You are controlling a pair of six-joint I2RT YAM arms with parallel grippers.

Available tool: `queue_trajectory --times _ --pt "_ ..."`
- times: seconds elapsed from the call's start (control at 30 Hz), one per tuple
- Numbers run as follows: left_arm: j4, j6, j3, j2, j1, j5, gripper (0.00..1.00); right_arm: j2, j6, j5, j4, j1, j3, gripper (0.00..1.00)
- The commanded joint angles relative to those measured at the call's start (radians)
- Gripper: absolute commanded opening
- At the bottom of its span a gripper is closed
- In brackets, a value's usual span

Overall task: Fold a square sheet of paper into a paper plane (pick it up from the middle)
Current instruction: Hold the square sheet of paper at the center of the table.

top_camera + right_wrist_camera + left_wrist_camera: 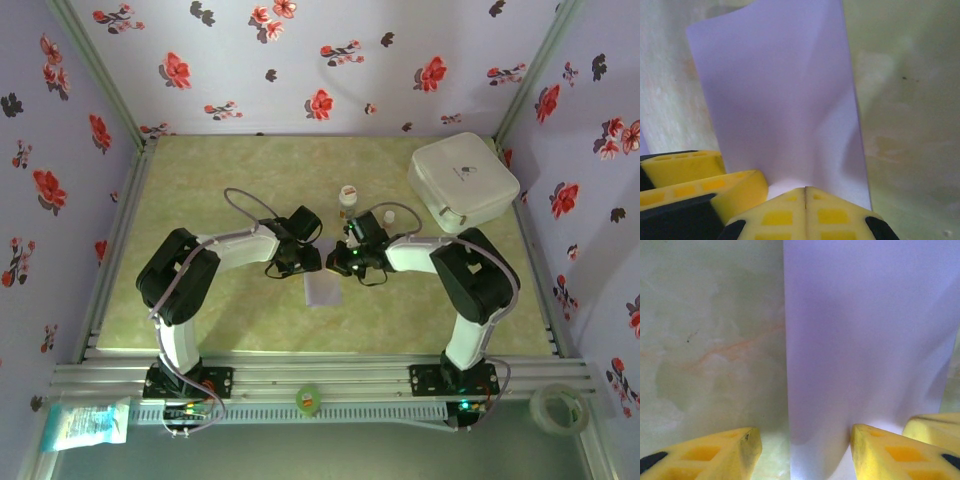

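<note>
A thin, smooth pale lilac sheet of paper point(325, 291) sits at the middle of the glossy, green-marbled surface point(220, 190), between the two arms and well apart from the rounded white plastic box point(463, 180) at the far right. In the right wrist view the sheet point(780, 100) is buckled, with soft ridges running down to the right claw point(805, 197). That claw's ribbed yellow fingers are clenched together and appear to pinch the sheet's near edge. The left claw point(805, 440) stands partly open, holding nothing. It straddles the sheet's straight left edge, with one yellow finger point(705, 455) over bare surface and the other over the paper.
</note>
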Motion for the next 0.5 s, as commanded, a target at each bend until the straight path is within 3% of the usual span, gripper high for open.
queue_trajectory --times 0.0,0.3,0.47 --pt "-0.003 0.011 -0.045 0.099 0.006 -0.068 0.54 0.024 -0.034 0.010 -0.042 0.006 -0.002 0.00" --pt "-0.042 0.037 0.002 0.078 0.007 -0.064 0.54 0.038 -0.104 0.076 -0.107 0.002 -0.035 0.00" --pt "-0.037 0.028 0.013 -0.052 0.027 -0.051 0.57 0.036 -0.122 0.089 -0.137 0.000 -0.016 0.00"
